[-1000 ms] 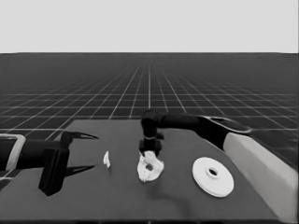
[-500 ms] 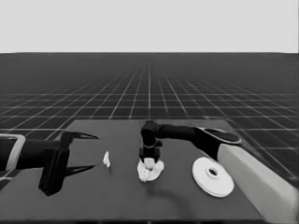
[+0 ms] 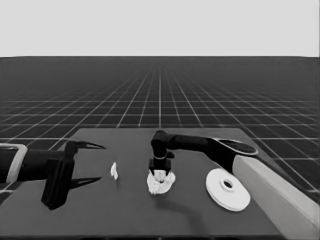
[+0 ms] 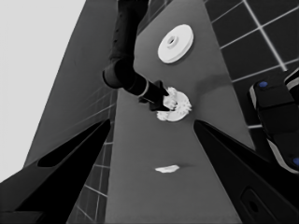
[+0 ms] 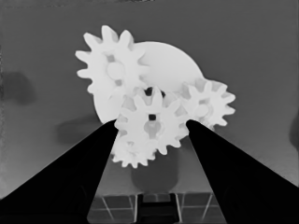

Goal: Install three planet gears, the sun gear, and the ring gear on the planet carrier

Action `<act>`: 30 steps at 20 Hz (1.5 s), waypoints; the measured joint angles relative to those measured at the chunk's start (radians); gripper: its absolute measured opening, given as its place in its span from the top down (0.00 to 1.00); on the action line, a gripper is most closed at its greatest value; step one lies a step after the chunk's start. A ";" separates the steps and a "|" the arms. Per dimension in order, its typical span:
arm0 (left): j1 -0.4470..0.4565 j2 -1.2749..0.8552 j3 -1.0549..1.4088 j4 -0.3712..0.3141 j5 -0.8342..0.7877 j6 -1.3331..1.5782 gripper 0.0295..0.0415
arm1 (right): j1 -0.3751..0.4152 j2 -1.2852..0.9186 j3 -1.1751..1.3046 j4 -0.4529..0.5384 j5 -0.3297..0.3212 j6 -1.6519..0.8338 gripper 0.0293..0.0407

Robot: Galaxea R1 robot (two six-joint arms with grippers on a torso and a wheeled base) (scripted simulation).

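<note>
The smaller round part [image 3: 161,184] lies mid-table with three planet gears on it: one [image 5: 114,70], a second [image 5: 206,102], and a third [image 5: 130,156] half hidden. My right gripper [image 3: 160,173] points down onto it, shut on a fourth small gear [image 5: 152,122] that sits over the part's middle. The same group, the smaller round part [image 4: 180,108] under the right gripper, appears in the left wrist view. The larger round part [image 3: 227,189] lies flat to the right. My left gripper [image 3: 102,163] waits open over the table's left end, holding nothing.
A thin white piece [image 3: 114,171] lies between the left gripper and the smaller round part. The right arm's pale grey part [image 3: 280,195] fills the lower right corner. Dark machinery with blue lights [image 4: 275,116] stands past the table's edge.
The right arm has lowered, bringing its gripper and the gear down onto the middle of the smaller round part. The left arm has not moved.
</note>
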 joint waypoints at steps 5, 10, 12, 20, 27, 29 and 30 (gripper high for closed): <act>0.000 0.000 0.000 0.000 0.000 0.000 0.25 | 0.000 0.000 0.000 0.000 0.000 0.052 0.86; 0.000 0.000 0.000 0.000 0.000 0.000 0.25 | 0.000 0.000 0.000 0.000 0.000 0.104 0.86; 0.000 0.000 0.000 0.000 0.000 0.000 0.25 | 0.000 0.000 0.000 0.000 0.000 0.125 0.86; 0.000 0.000 0.000 0.000 0.000 0.000 0.25 | 0.000 0.000 0.000 0.000 -0.001 0.209 0.86; 0.000 0.000 0.000 0.000 0.000 0.000 0.25 | -0.001 0.000 0.000 0.000 0.000 0.282 0.86; 0.000 0.000 0.000 0.000 0.000 0.000 0.25 | -0.001 0.000 0.000 0.000 0.000 0.303 0.86; 0.000 0.000 0.000 0.000 0.000 0.000 0.25 | -0.001 0.000 0.000 0.000 0.000 0.314 0.86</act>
